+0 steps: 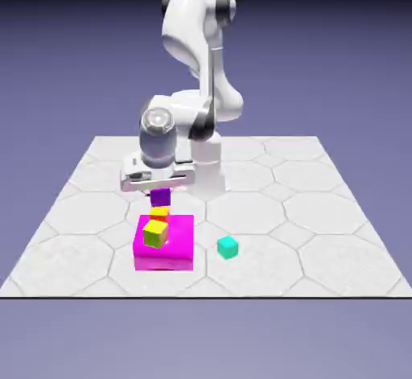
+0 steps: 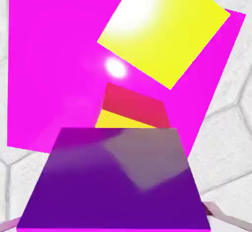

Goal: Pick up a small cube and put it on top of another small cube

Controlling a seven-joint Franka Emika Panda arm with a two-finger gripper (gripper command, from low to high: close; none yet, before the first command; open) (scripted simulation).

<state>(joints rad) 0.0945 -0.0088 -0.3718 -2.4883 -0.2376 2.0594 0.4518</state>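
Observation:
My gripper (image 1: 161,191) is shut on the small purple cube (image 1: 161,199) and holds it just above the small cube with a yellow top and red sides (image 1: 160,212). In the hand view the purple cube (image 2: 113,182) fills the bottom. Past its far edge show the yellow top and one red side of that other cube (image 2: 133,109). One grey fingertip (image 2: 219,215) peeks out at the lower right. Whether the two cubes touch cannot be told.
A big magenta block (image 1: 175,249) lies under and in front of the gripper, with a yellow-topped cube with olive-green and orange sides (image 1: 154,233) on it. In the hand view that cube's yellow top (image 2: 165,34) looms large. A small teal cube (image 1: 228,246) sits at the block's right.

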